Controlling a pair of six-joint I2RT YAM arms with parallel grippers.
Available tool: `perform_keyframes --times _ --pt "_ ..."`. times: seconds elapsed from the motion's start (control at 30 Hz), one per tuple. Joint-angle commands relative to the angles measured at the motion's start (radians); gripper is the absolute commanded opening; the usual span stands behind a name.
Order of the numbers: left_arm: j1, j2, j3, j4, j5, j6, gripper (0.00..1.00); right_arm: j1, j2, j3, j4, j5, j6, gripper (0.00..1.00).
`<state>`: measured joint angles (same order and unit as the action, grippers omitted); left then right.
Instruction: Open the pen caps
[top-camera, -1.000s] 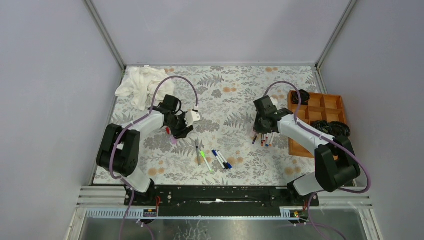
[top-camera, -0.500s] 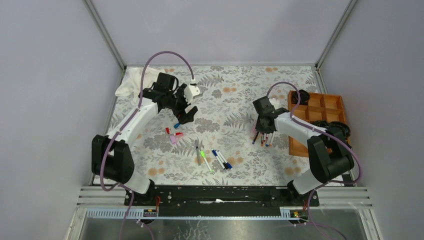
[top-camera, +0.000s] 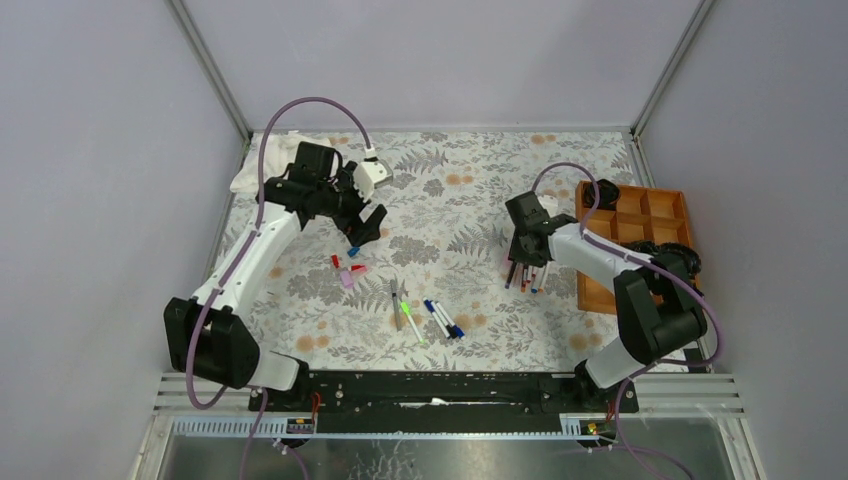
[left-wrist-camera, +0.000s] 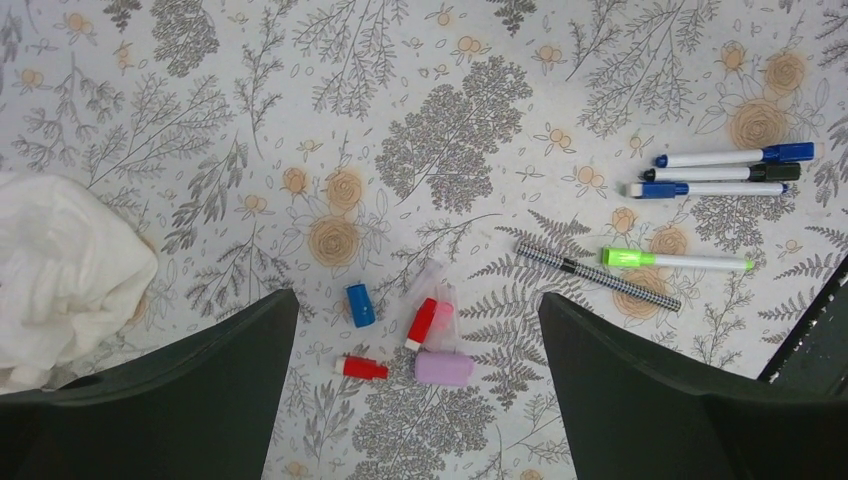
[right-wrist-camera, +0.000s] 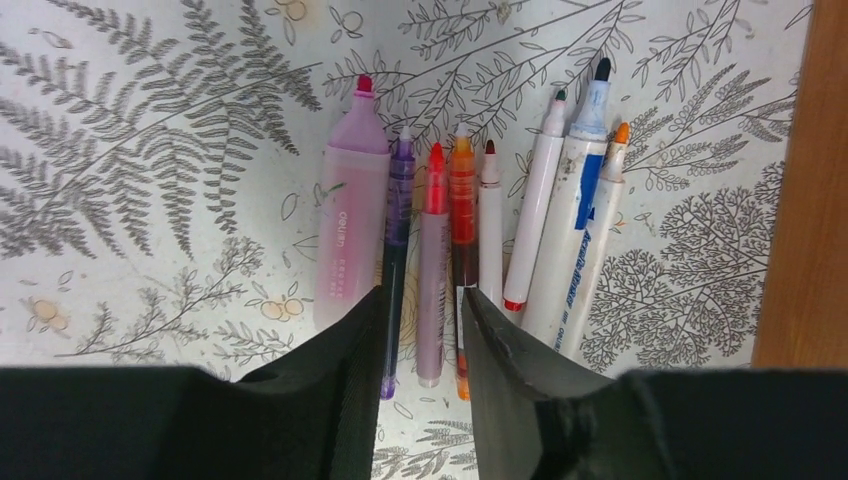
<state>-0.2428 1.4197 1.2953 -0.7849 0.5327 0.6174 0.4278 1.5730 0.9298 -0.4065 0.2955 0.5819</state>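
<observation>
Loose pen caps lie together on the floral cloth: a blue one (left-wrist-camera: 359, 305), two red ones (left-wrist-camera: 421, 323) (left-wrist-camera: 362, 369) and a lilac one (left-wrist-camera: 444, 368). My left gripper (left-wrist-camera: 417, 300) hangs wide open high above them (top-camera: 365, 225), holding nothing. Capped pens (left-wrist-camera: 720, 173) and a green-capped pen (left-wrist-camera: 675, 260) lie to their right. My right gripper (right-wrist-camera: 422, 293) stands low over a row of uncapped pens (top-camera: 527, 275). Its jaws are a little apart, with a pink pen (right-wrist-camera: 433, 260) lying free between them.
A crumpled white cloth (top-camera: 275, 165) sits at the back left. A wooden compartment tray (top-camera: 640, 225) with black coiled items (top-camera: 665, 255) stands at the right, close to the pen row. A checkered pen (left-wrist-camera: 598, 277) lies near the green-capped one.
My left arm has lifted and pulled back from the caps, its jaws opening wide, and a blue cap now lies by the others. My right gripper's jaws have parted over the pen row.
</observation>
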Motion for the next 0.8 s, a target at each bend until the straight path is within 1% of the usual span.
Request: perform_keyframes --times 0.0,0.07,0.13,0.27,0.4,0.5,0.6,0.77 --pt "0.011 -0.039 0.015 -0.019 -0.055 -0.048 0.98 0.016 -0.104 0.047 -0.014 -0.01 -0.03 0.43" --pt "0.014 -0.053 0.009 -0.006 -0.063 -0.055 0.98 0.073 -0.143 0.049 -0.018 0.0 -0.048 0.47" --pt "0.017 -0.067 -0.004 0.014 -0.07 -0.064 0.98 0.162 -0.173 0.05 -0.016 -0.001 -0.074 0.5" --pt "0.018 -0.075 -0.032 0.031 -0.058 -0.067 0.98 0.341 -0.17 0.05 0.008 -0.085 -0.113 0.5" --pt "0.017 -0.054 -0.02 0.002 -0.038 -0.063 0.98 0.469 -0.105 0.05 0.038 -0.149 -0.13 0.43" --pt "0.017 -0.038 -0.006 -0.028 -0.022 -0.056 0.98 0.534 -0.048 0.056 0.064 -0.169 -0.134 0.38" --pt "0.017 -0.038 -0.006 -0.038 -0.011 -0.051 0.99 0.579 0.006 0.065 0.075 -0.171 -0.135 0.32" --pt "0.017 -0.04 -0.015 -0.042 -0.002 -0.044 0.98 0.606 0.06 0.069 0.083 -0.161 -0.131 0.27"
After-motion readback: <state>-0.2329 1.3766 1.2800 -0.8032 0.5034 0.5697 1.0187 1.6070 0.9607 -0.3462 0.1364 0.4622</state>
